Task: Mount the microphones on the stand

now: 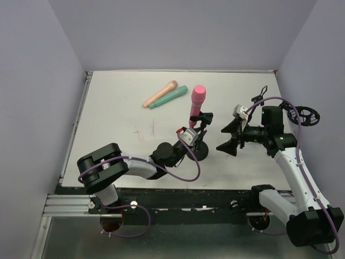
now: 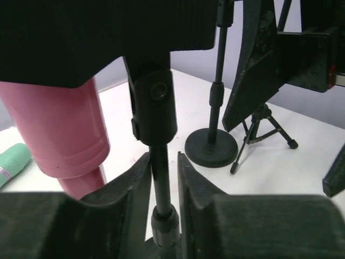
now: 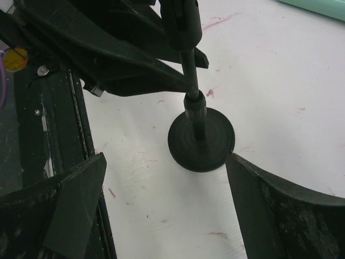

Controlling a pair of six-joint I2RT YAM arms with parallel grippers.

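Logged pink plastic microphone [image 1: 197,97] clipped atop black round-based stand [image 1: 202,153]. Noted left end effector [image 2: 161,162] closely flanking its thin pole — cannot tell whether clamped. Saw right end effector [image 1: 230,138] spread wide, empty. Spotted mint green microphone [image 1: 172,97], peach-orange microphone [image 1: 160,94] side by side on white bench [image 1: 118,118] — apart from stand.

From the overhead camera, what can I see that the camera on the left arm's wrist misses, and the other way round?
Only overhead: the peach microphone lying on the table beside the green microphone, and the whole of both arms. Only the left wrist: a close look at the stand's thin pole between the fingers of the left pincer. Both: the pink microphone up on the stand, and the green microphone, though the wrist catches only its tip.
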